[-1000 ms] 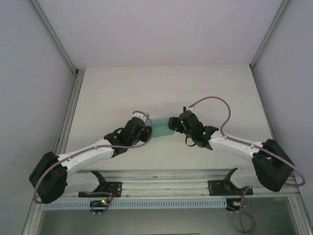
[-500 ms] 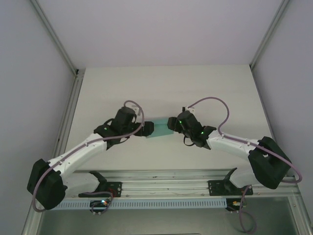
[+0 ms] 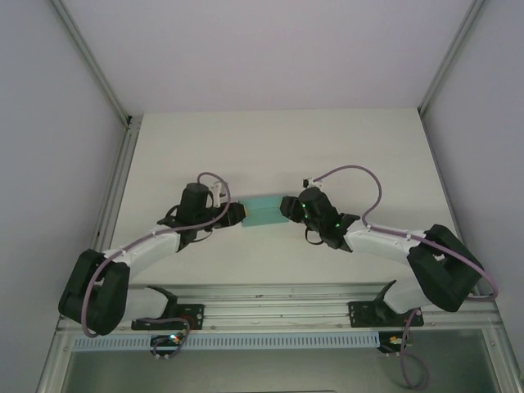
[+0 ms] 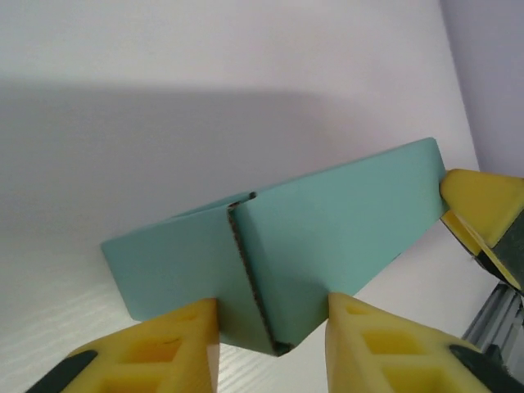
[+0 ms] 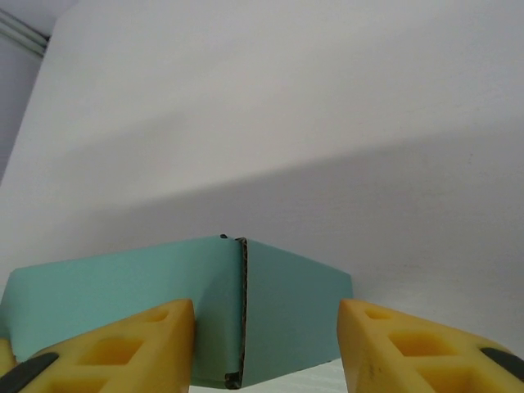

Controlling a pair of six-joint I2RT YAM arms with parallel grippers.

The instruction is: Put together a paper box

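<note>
A teal paper box (image 3: 262, 214), folded into a long closed block, spans the gap between my arms over the middle of the worktop (image 3: 270, 147). My left end effector (image 3: 238, 214) grasps its left end, and my right end effector (image 3: 286, 206) grasps the other. A raw card seam edges each gripped corner. Pale worktop stretches wide beyond and to both sides.

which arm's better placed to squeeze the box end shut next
Left, narrowly. Its gripper brackets the box with the end seam roughly centred between its fingers. The right gripper also straddles its end of the box, but the seam there sits off toward one side.
</note>
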